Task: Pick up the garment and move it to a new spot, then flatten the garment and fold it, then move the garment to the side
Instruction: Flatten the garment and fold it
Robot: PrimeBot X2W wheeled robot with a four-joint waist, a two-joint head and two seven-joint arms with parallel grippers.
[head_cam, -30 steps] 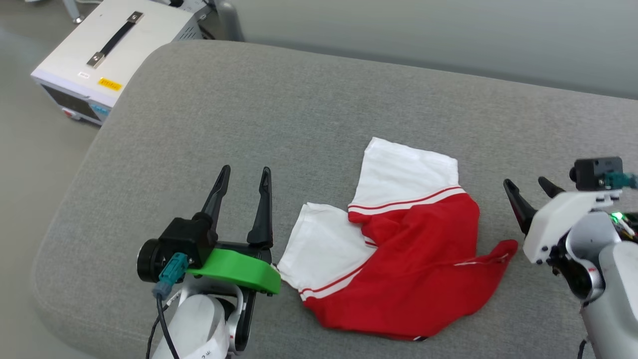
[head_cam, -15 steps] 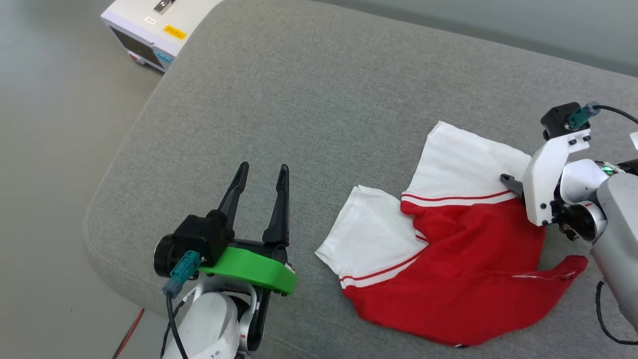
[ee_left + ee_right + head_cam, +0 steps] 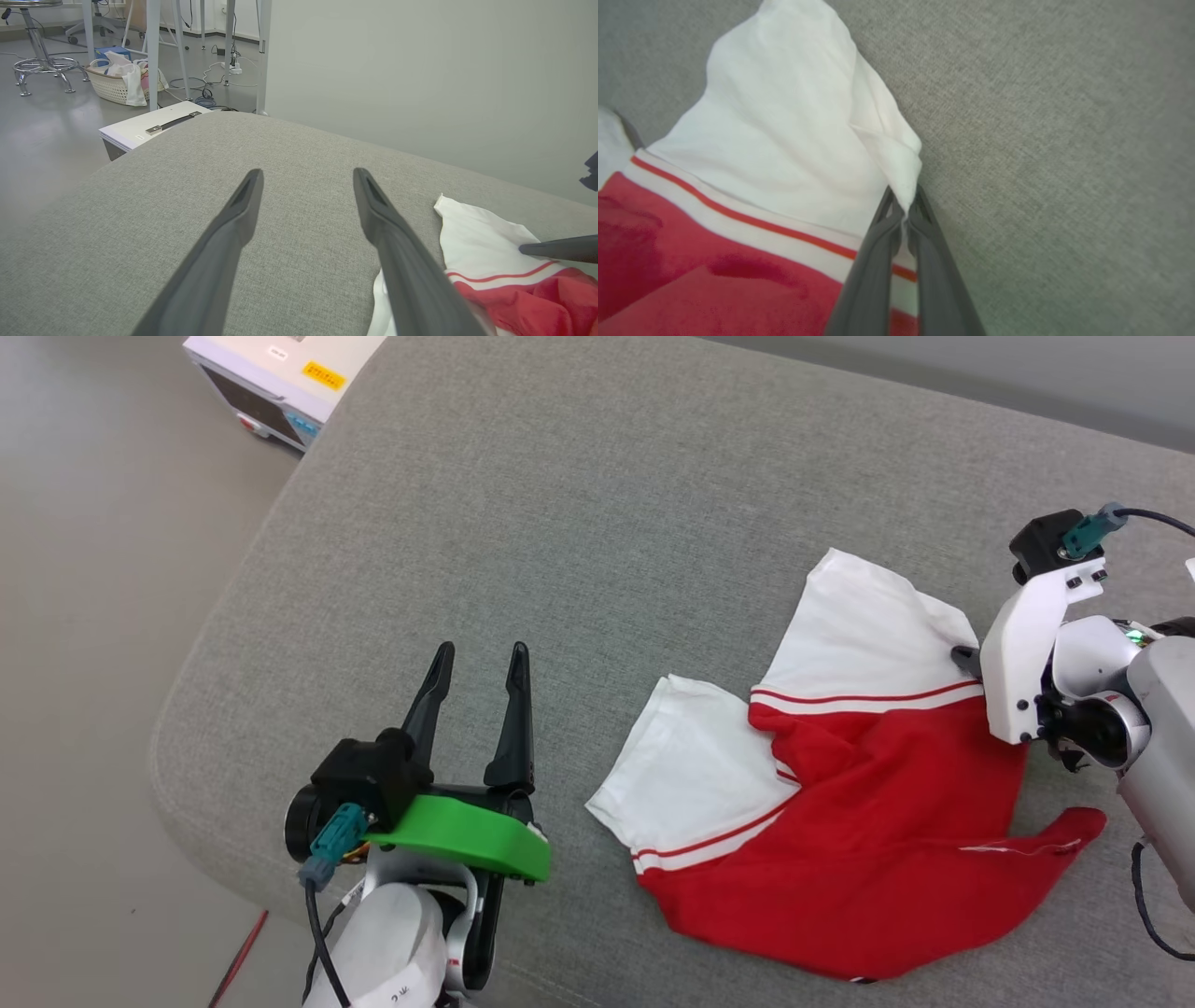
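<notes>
The garment (image 3: 840, 840) is lying crumpled on the grey cushion (image 3: 560, 504), its red body bunching in loose folds and its two white sleeves splaying away from it. It is looking light, thin and thoroughly limp. By my judgement it is going to sag and trail from whatever point is lifting it rather than holding any shape, so a hem, seam or sleeve edge is offering the surest purchase, where the doubled cloth is less likely to slip out. The right hand (image 3: 903, 210) is doing just that: its two dark fingers are pressing together on a small peak of the farther white sleeve (image 3: 868, 625), at the sleeve's outer edge, and the cloth is tenting up into the fingertips. The grip is taking in very little fabric, so it may be pulling free under a quick tug. The left hand (image 3: 478, 658) is hovering beside the garment's nearer sleeve, apart from it, fingers spread wide and carrying nothing.
</notes>
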